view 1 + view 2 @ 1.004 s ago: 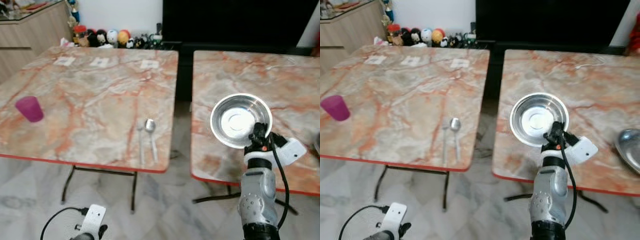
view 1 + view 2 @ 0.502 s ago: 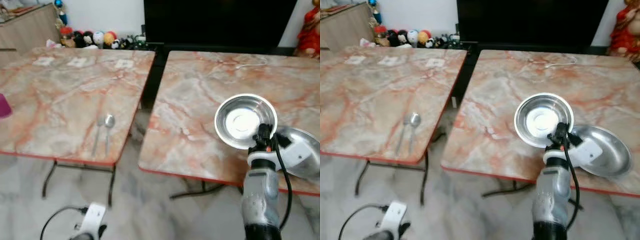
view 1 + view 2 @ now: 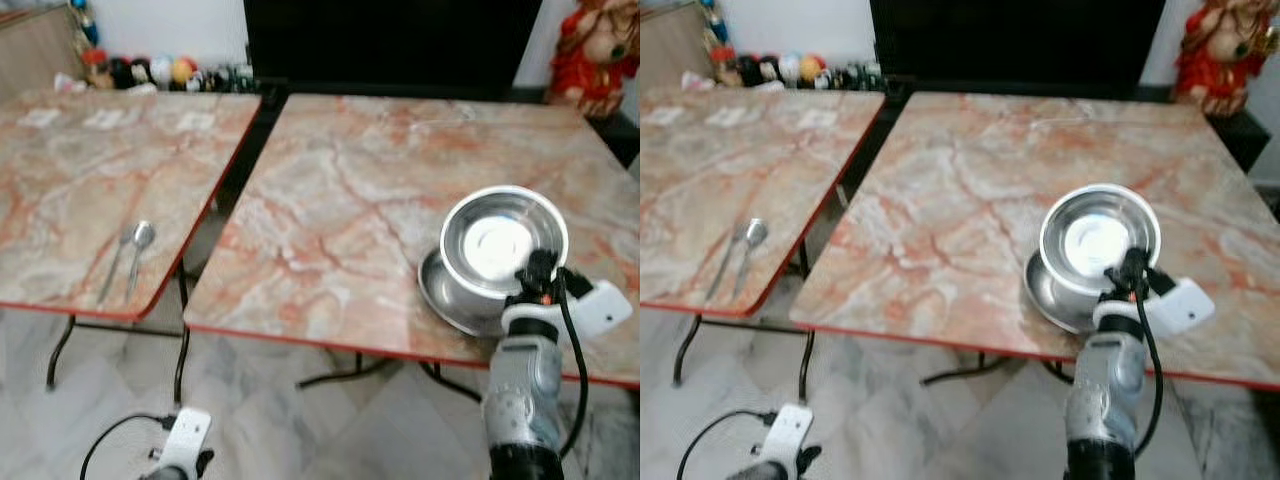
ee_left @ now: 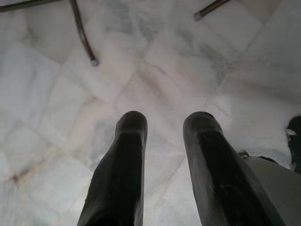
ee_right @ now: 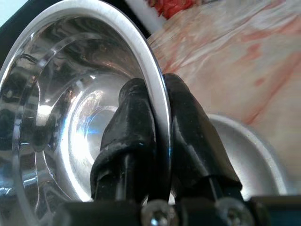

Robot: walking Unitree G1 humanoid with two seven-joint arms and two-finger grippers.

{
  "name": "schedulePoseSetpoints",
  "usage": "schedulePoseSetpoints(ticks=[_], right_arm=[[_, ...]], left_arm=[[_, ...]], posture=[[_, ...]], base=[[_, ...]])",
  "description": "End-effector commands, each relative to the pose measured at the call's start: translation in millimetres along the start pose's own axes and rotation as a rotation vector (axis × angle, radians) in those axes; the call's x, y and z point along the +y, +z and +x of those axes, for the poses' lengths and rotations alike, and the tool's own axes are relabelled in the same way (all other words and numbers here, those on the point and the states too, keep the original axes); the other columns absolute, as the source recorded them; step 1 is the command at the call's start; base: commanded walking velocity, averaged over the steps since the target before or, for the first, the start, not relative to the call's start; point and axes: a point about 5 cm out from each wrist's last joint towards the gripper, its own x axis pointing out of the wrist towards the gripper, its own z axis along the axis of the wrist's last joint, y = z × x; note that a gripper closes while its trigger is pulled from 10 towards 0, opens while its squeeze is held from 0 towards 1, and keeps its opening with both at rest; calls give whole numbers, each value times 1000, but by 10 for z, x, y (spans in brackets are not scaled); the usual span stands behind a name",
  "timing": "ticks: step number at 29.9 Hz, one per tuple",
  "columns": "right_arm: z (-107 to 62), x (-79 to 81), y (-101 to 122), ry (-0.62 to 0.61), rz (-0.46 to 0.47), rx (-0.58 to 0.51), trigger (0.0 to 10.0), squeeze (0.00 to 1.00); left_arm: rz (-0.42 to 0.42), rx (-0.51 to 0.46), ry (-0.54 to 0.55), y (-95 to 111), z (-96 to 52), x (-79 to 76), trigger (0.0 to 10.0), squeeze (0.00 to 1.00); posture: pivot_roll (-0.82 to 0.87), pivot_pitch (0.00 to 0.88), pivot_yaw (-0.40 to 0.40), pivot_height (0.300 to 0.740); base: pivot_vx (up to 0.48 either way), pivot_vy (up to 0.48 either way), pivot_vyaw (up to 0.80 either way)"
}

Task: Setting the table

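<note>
Two marble-patterned folding tables stand side by side on a pale marble floor (image 3: 300, 420), with a narrow gap between them. On the left table (image 3: 60, 190), a fork (image 3: 115, 265) and a spoon (image 3: 138, 255) lie side by side near the front right corner, while three small white cards (image 3: 112, 118) sit in a row along the far edge. A row of small toy figures (image 3: 150, 72) lines the wall behind that table, beside a large black screen (image 3: 390, 45). The left gripper (image 4: 164, 141) hangs low over the floor at the robot's side, its two black fingers (image 4: 124, 165) parted with a clear gap and nothing between them; a table leg's foot (image 4: 94, 61) shows beyond them. On the right table (image 3: 350, 200), a shallow steel plate (image 3: 440, 295) rests near the front edge. The right arm (image 3: 525, 390) reaches up and forward from the lower right, its wrist upright, and the right gripper (image 5: 160, 122) is pinched tight on the rim of a steel bowl (image 3: 500, 240), one finger inside the bowl and one outside. The bowl is held just above the plate, overlapping its far right part. A red and gold figurine (image 3: 590, 50) stands past the right table's far corner.
</note>
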Motion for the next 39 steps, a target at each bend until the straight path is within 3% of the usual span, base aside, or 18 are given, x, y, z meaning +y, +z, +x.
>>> schedulePoseSetpoints(ticks=[1,8,11,13,21,26,39], right_arm=[[65,80,156,2,-6,-66,10000,0],[100,89,231,-55,-13,-35,10000,0],[132,40,139,-140,-94,113,10000,0],[136,23,122,-170,-87,150,10000,0],[197,62,356,-183,-60,139,10000,0],[164,7,247,-232,-73,225,10000,0],[17,-9,123,-298,-86,298,10000,0]], left_arm=[[-1,22,17,-56,-18,55,10000,0],[2,25,14,-55,-17,54,10000,0],[5,27,10,-60,-18,52,10000,0],[6,27,7,-61,-18,52,10000,0],[7,27,8,-75,-26,69,10000,0],[9,26,6,-81,-29,69,10000,0],[22,23,4,-73,-29,81,10000,0]], posture=[[22,0,22,740],[15,0,27,740],[11,0,28,740],[11,0,28,740],[7,0,29,740],[21,0,24,740],[30,0,28,740]], base=[[0,0,0],[0,0,0],[0,0,0],[0,0,0],[0,0,0],[0,0,0],[0,0,0]])
